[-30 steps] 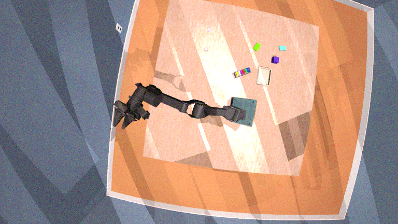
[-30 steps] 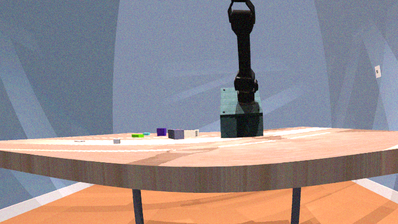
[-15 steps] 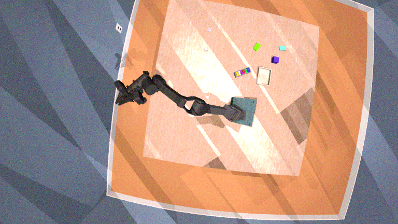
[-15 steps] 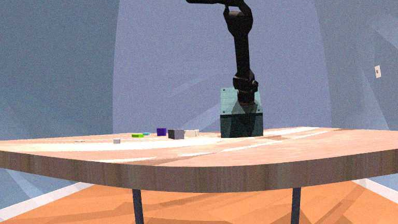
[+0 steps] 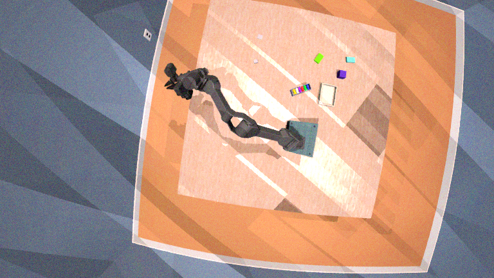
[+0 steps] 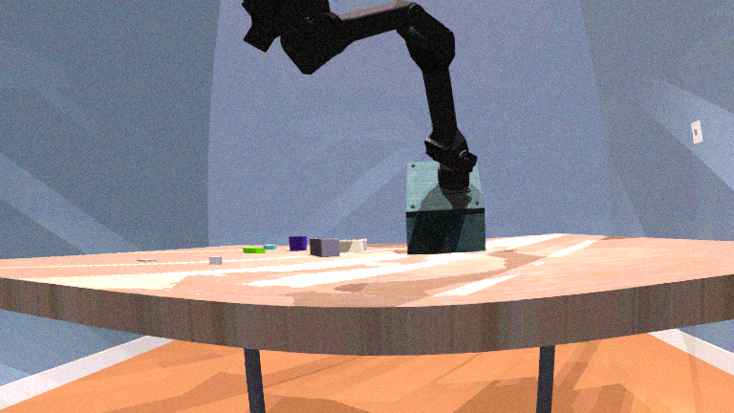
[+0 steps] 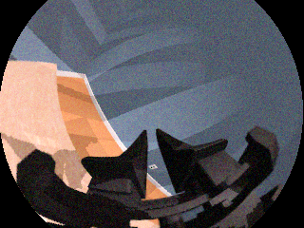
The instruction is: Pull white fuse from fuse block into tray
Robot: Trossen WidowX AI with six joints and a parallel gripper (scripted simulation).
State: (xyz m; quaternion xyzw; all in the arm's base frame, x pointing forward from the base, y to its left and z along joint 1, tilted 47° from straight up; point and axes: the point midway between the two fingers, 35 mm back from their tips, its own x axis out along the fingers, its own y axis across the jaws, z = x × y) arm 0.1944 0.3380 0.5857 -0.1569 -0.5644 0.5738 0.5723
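Status: nothing done. Hand [image 5: 168,85] slightly open on nothing, high off the desk [image 5: 226,172] edge (well apart from everything). White fuse presumably seated in block [image 5: 300,89]; tray [image 5: 327,94] unfilled.

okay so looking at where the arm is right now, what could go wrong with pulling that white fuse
1. The gripper is empty, high beyond the table edge and far from the fuse block. It is already partly open, with a gap between the fingers.
2. The fuses sit packed in a tight row, so a slightly off descent may bump a neighbour or the block.
3. The tray lies right beside the block, so the carry leaves little room to swing.
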